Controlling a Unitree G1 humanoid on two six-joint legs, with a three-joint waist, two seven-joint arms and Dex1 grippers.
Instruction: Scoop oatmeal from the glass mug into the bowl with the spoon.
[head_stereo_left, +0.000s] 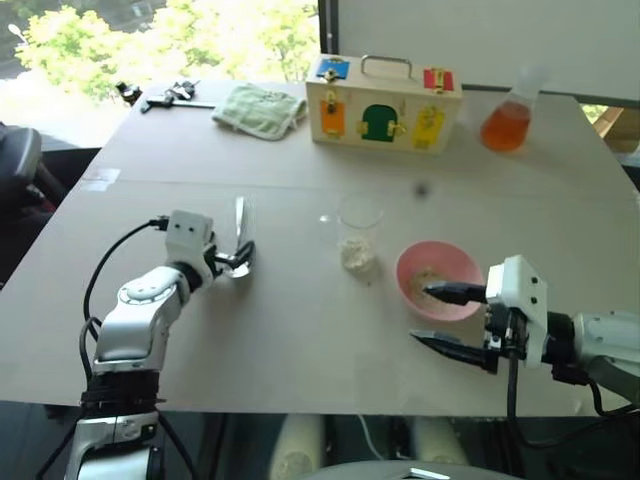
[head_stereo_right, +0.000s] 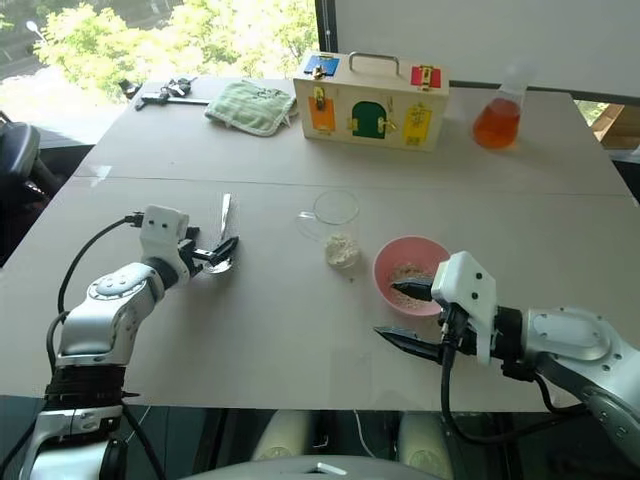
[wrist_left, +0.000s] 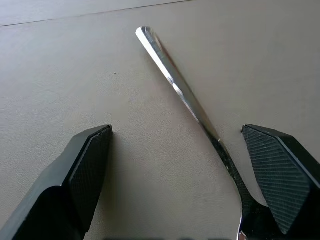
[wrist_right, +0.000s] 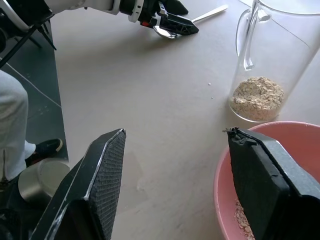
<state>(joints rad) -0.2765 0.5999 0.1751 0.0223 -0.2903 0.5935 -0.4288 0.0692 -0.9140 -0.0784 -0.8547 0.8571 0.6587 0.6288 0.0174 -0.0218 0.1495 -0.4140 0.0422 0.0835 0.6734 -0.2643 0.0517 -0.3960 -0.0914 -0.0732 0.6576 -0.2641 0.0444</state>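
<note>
You have the table (head_stereo_left: 300, 330) laid out with everything in reach: the pink bowl (head_stereo_left: 462, 262) sits toward your right side, the glass mug (head_stereo_left: 359, 235) stands just to its left, apart from it, and the spoon (head_stereo_left: 239, 240) lies further left still, its handle pointing away from you. The oatmeal (wrist_right: 257, 96) forms a low heap in the bottom of the mug, and some flakes already lie in the bowl.

Your right gripper (head_stereo_left: 448, 316) hangs partly open at the bowl's near rim, one finger over the bowl's inside, holding nothing. Your left gripper (head_stereo_left: 232, 260) is spread wide and also empty, straddling the spoon at the bowl end, with the handle running out between the fingers (wrist_left: 90, 165).

The step in hand looks like picking up the spoon. Judging from the left wrist view, the spoon lies off-centre, close against one finger; centre the gripper before you close so the handle is not pushed aside. Grip on the slim neck or handle, not the oval bowl, since you need that end free to dip. The metal is thin and flat on the table, so come down low and close gently. Steady the mug with your right gripper before scooping; it looks tall and easy to tip.
</note>
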